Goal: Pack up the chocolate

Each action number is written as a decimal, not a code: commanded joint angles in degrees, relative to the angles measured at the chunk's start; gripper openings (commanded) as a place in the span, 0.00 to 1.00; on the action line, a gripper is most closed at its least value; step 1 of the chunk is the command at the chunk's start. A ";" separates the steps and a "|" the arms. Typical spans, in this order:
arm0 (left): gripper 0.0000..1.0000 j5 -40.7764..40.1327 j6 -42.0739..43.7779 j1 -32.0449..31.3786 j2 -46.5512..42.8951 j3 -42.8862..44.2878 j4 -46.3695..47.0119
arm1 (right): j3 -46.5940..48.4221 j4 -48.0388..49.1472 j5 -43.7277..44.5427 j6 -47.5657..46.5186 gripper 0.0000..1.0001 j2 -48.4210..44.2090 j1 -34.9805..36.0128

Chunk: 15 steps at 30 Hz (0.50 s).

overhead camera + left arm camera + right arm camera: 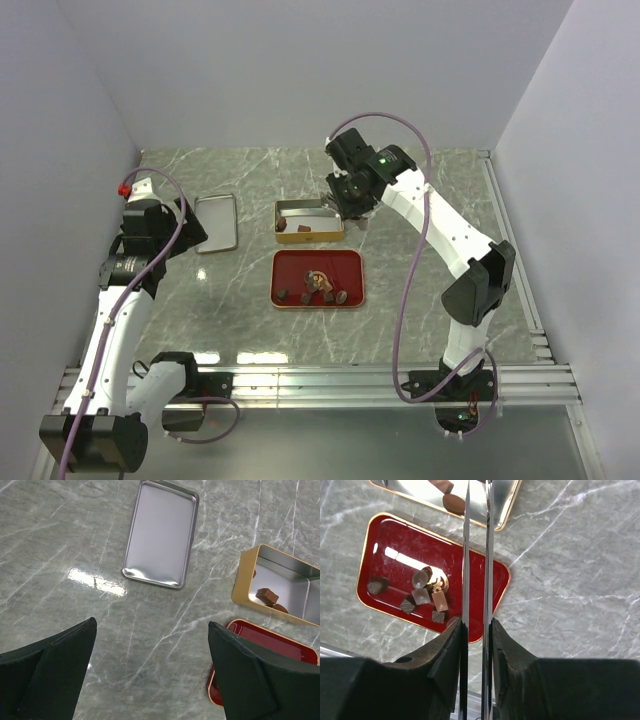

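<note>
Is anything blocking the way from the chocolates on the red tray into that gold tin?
Nothing visible blocks the chocolates. The gold tin stands open beside their red tray, lid apart on the left; only the tongs in the right hand hang over it.

The left arm [112,315] rises from its base at seven o'clock of the top view and leans toward ten o'clock. The left hand [151,627] hangs there with both fingers spread wide, gripping nothing. The right arm [440,225] climbs from five o'clock, bends at the elbow near four, and stretches toward twelve. The right hand [477,625] is pinched on the thin metal tongs [466,555].
</note>
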 commanded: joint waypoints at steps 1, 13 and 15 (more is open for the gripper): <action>0.99 -0.93 0.42 0.29 -1.32 0.65 -0.09 | 2.10 0.40 -0.64 -1.16 0.35 -0.77 -0.27; 0.99 -0.76 0.60 0.29 -0.18 1.17 0.26 | 1.57 0.49 -0.73 -0.90 0.50 -0.42 -0.36; 1.00 -0.76 0.60 0.29 0.00 1.17 0.44 | 1.57 0.49 -0.73 -0.98 0.50 -0.60 -0.36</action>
